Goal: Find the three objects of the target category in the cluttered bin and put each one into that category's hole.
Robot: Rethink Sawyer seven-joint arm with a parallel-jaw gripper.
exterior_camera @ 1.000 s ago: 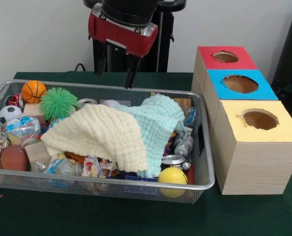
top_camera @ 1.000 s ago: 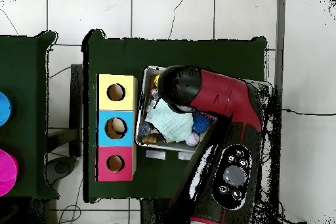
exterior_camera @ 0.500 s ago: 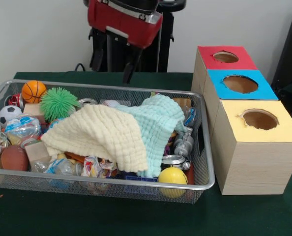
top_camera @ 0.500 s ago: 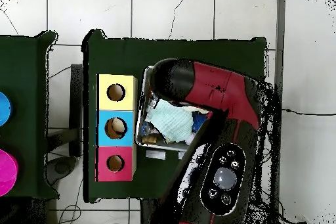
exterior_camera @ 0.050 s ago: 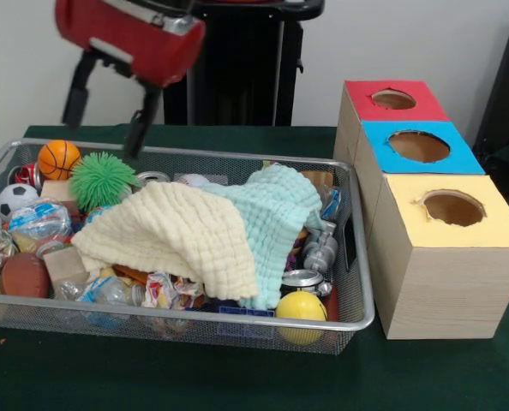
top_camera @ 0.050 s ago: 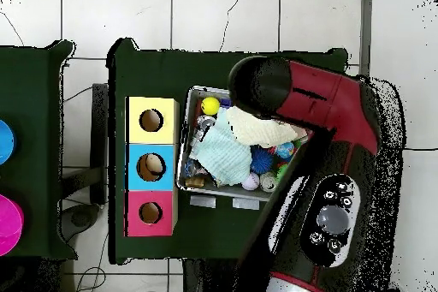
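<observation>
Hanging above the far left corner of the wire basket [exterior_camera @ 0.050 s ago: 357, 257], the gripper [exterior_camera @ 0.050 s ago: 104, 116] has its two thin black fingers spread apart with nothing between them, mounted under a glossy red and black arm [exterior_camera @ 0.050 s ago: 126, 34]. Just below the fingers sit a spiky green ball [exterior_camera @ 0.050 s ago: 104, 180] and a small orange basketball [exterior_camera @ 0.050 s ago: 58, 158], with a black-and-white soccer ball [exterior_camera @ 0.050 s ago: 14, 199] near them. A soft, crinkled pale yellow cloth [exterior_camera @ 0.050 s ago: 173, 235] overlaps a mint green cloth [exterior_camera @ 0.050 s ago: 276, 210] across the middle of the basket. A smooth yellow ball [exterior_camera @ 0.050 s ago: 301, 306] and metal cans [exterior_camera @ 0.050 s ago: 319, 253] lie at the near right corner. Beside the basket stand three boxes with round holes, topped red [exterior_camera @ 0.050 s ago: 393, 100], blue [exterior_camera @ 0.050 s ago: 419, 146] and yellow [exterior_camera @ 0.050 s ago: 453, 208].
</observation>
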